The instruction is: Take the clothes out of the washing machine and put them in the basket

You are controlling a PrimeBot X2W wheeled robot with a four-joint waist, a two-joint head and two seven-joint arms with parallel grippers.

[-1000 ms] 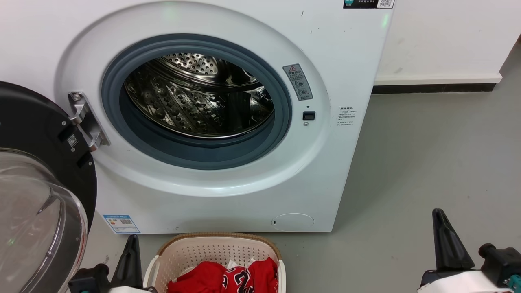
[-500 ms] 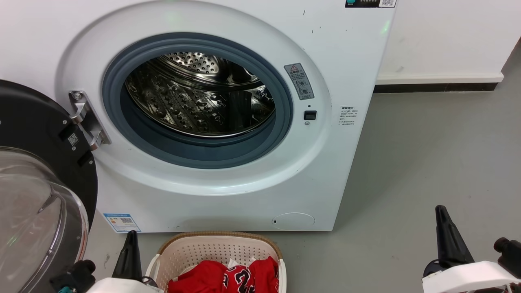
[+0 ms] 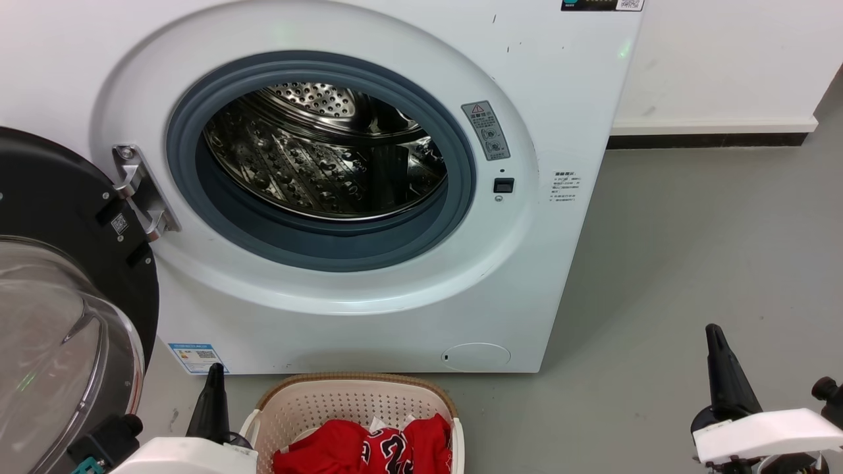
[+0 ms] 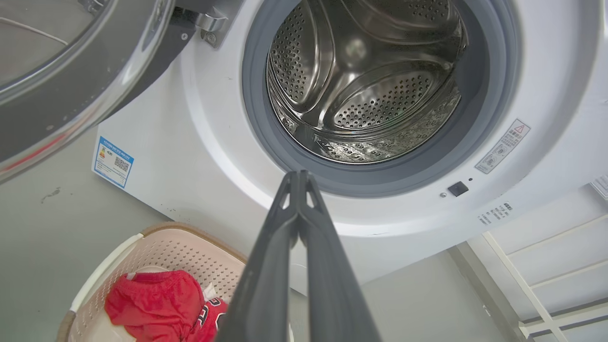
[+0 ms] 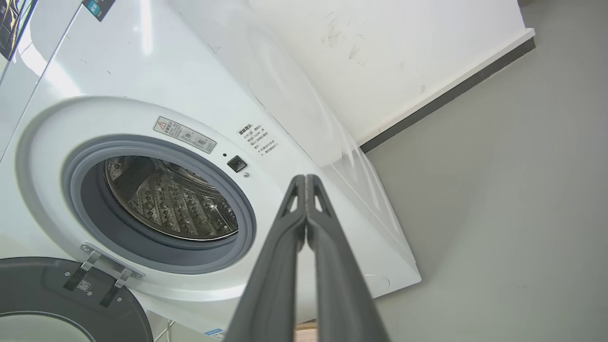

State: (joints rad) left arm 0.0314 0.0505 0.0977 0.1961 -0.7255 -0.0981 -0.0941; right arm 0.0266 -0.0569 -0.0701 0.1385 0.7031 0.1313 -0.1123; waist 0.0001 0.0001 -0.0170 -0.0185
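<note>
Cropping hides half the basket (image 3: 355, 380) and clothes (image 3: 329, 447); left gripper (image 4: 298, 178) and right gripper (image 5: 305, 180) show closed jaws.

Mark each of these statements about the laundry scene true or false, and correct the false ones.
1. The door of the washing machine stands open. True.
2. The red clothes lie in the basket. True.
3. The drum holds a garment. False: what shows of it is bare perforated steel, with no fabric in sight.
4. The left gripper is wide open. False: its two fingers are pressed together and hold nothing.
5. The right gripper is shut and empty. True.
</note>
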